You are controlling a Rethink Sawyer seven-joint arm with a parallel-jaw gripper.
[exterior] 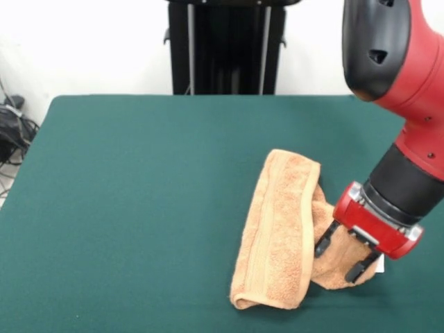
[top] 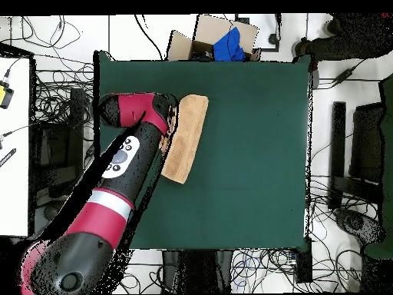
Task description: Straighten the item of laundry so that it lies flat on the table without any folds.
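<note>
The peach-orange towel (exterior: 281, 232) lies on the dark green table (exterior: 139, 208), right of centre. It is folded lengthwise into a long band, and a lower flap sticks out to the right. My gripper (exterior: 343, 257) points down at that flap, its fingers apart with both fingertips over the cloth. A small white tag (exterior: 379, 263) shows beside the far finger. In the overhead view the towel (top: 188, 138) lies near the table's (top: 246, 154) left edge, and my arm hides the gripper.
The black pedestal (exterior: 225, 45) stands behind the table's far edge. Cables (exterior: 12, 128) lie on the floor at the left. In the overhead view a cardboard box (top: 219, 38) with a blue item sits beyond the table, and a white desk (top: 15, 146) stands at the left.
</note>
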